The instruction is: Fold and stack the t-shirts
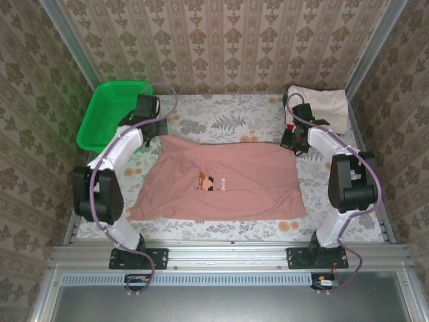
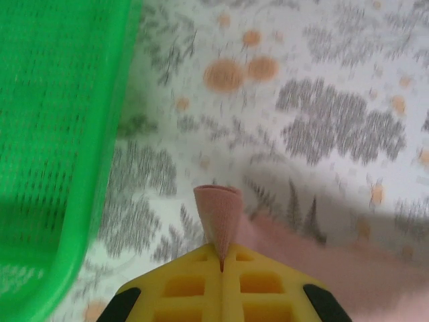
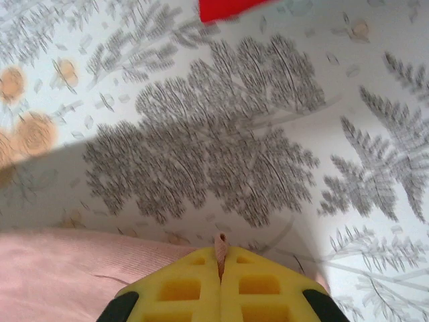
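Observation:
A dusty-pink t-shirt [image 1: 221, 178] with a small pixel-figure print lies spread on the flowered table cover. My left gripper [image 1: 155, 131] is at its far left corner, shut on a cone of pink cloth [image 2: 218, 208] that pokes out between the yellow fingers [image 2: 194, 285]. At the far right corner my right gripper [image 1: 293, 142] is shut too, and a small nub of pink cloth [image 3: 220, 243] shows in the seam of its jaws. A folded cream t-shirt [image 1: 325, 104] lies at the back right. A red t-shirt [image 3: 224, 8] shows as an edge beyond the right gripper.
A green mesh basket [image 1: 110, 111] stands at the back left, and its wall [image 2: 53, 134] is close to the left of my left gripper. Patterned walls close the table on three sides. A metal rail [image 1: 228, 255] runs along the near edge.

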Action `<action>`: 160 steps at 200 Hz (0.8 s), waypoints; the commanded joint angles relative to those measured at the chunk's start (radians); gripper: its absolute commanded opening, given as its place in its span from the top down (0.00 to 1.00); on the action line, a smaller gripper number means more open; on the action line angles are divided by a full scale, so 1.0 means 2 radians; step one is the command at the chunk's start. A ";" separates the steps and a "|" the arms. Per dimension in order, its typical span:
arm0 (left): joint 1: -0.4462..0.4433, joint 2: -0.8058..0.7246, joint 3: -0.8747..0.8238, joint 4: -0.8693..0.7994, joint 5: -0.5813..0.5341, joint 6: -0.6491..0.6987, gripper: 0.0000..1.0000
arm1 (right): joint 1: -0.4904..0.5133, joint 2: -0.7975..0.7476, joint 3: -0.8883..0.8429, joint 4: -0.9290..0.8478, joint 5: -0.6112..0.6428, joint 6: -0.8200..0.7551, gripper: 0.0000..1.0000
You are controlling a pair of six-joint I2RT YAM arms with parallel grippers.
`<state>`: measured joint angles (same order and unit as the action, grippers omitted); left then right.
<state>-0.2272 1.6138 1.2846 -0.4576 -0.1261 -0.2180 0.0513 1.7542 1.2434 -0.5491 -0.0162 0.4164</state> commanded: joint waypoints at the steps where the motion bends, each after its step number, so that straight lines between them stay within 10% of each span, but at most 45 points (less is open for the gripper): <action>1: 0.009 -0.095 -0.066 0.008 -0.009 -0.026 1.00 | -0.004 -0.068 -0.043 -0.001 -0.019 -0.006 1.00; 160: -0.002 -0.345 -0.320 -0.050 0.009 -0.130 1.00 | -0.022 -0.167 -0.201 0.049 -0.074 0.030 1.00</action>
<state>-0.2287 0.9577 0.6662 -0.5198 -0.1040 -0.4213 0.0227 1.4235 0.8402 -0.4675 -0.1520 0.4557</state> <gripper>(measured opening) 0.054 0.068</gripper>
